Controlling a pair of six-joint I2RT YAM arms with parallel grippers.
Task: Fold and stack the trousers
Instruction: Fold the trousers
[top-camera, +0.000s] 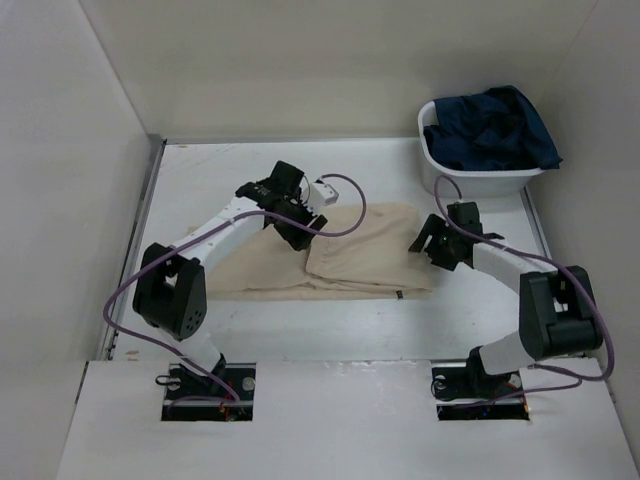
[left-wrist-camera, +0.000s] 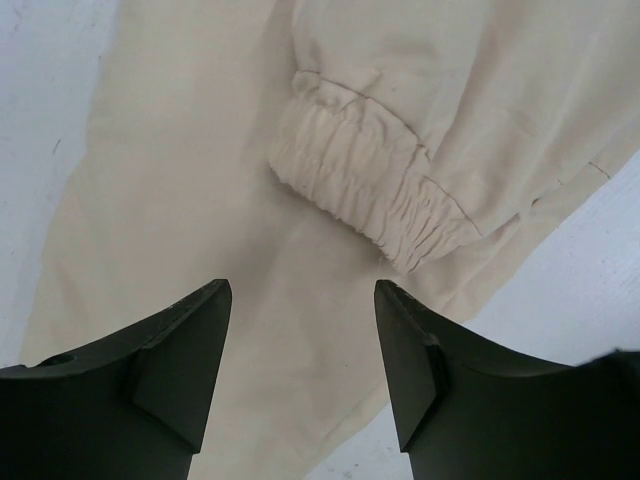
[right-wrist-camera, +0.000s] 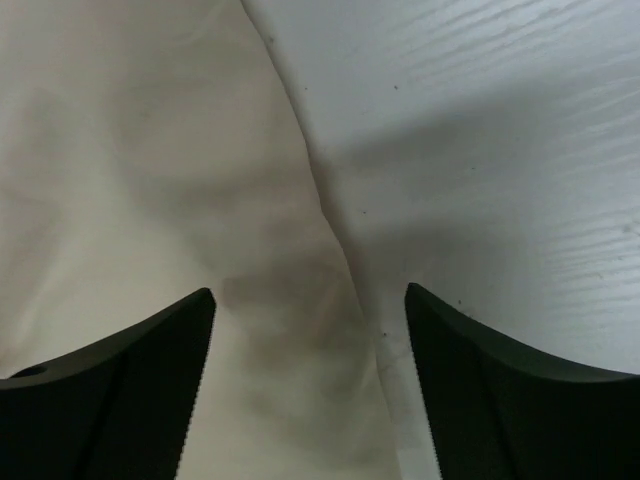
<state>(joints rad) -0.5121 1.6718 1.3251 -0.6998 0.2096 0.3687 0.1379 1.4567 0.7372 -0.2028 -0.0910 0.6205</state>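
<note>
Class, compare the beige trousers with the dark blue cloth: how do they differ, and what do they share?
Colour: the trousers are light beige; the blue cloth is dark navy.
Place: the trousers lie on the table; the blue cloth sits in a white tub.
Pose: the trousers lie flat; the blue cloth is bunched up.
Both are soft fabric.

From where I stood, no writing, brand or number could be read anywhere; the small dark tag (top-camera: 398, 294) on the trousers (top-camera: 360, 255) was too tiny to make out.
</note>
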